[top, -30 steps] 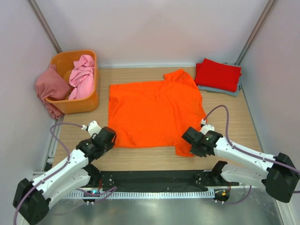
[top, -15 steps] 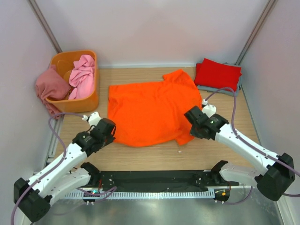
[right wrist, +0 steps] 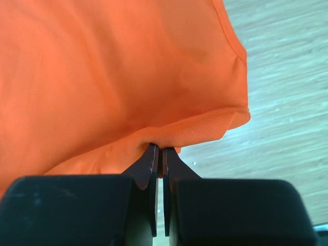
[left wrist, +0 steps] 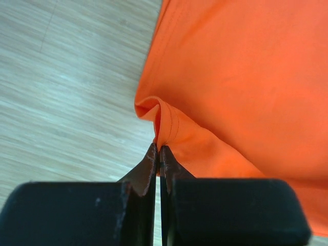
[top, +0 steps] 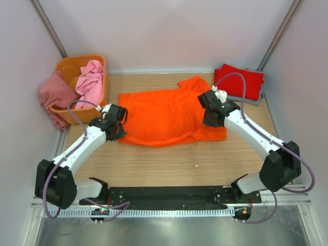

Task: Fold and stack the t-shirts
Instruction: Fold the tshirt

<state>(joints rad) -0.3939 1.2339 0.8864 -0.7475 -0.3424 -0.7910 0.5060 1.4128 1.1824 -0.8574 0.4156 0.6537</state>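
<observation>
Orange shirt (top: 169,115): middle of the table (top: 154,164); near hem lifted (pinched at both ends);
Left gripper (left wrist: 158,148): clamped on the hem's left corner;
Right gripper (right wrist: 160,149): clamped on its right corner

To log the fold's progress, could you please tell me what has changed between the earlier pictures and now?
Both arms swung away from their bases. The left gripper and right gripper carried the near hem of the orange t-shirt toward the far edge, starting to fold it. Both stay shut on the cloth. The tub, the pink t-shirt in it and the red t-shirt stayed put.
</observation>
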